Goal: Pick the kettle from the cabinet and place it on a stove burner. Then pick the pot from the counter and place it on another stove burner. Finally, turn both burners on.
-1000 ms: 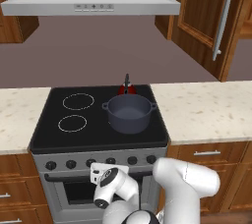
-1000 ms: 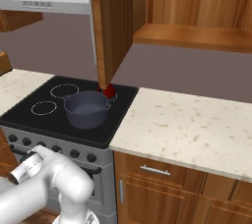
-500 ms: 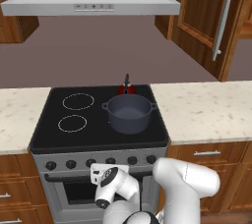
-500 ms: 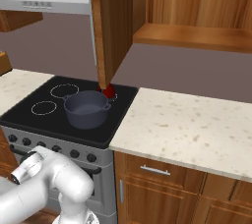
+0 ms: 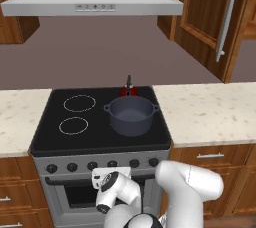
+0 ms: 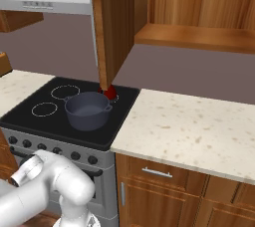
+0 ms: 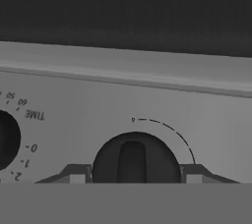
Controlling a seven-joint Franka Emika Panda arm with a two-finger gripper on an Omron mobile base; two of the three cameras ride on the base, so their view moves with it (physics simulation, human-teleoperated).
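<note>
The dark pot (image 5: 131,115) (image 6: 87,110) stands on the right side of the black cooktop (image 5: 55,137). Behind it the red kettle (image 5: 129,90) (image 6: 109,92) is mostly hidden; its black handle rises above the pot's rim. Two white-ringed stove burners (image 5: 79,103) (image 5: 73,125) on the left are bare. My gripper (image 7: 135,174) is low at the stove's front panel, at the knob row (image 5: 134,163). In the hand view its fingertips (image 7: 76,175) press both sides of a black knob (image 7: 133,159) with an upright ridge.
A timer dial (image 7: 7,139) sits beside the gripped knob. The cabinet door (image 5: 215,22) (image 6: 114,22) hangs open above the counter (image 5: 210,112) (image 6: 184,126). The range hood (image 5: 95,2) overhangs the stove. Drawers (image 6: 157,173) lie under the counter.
</note>
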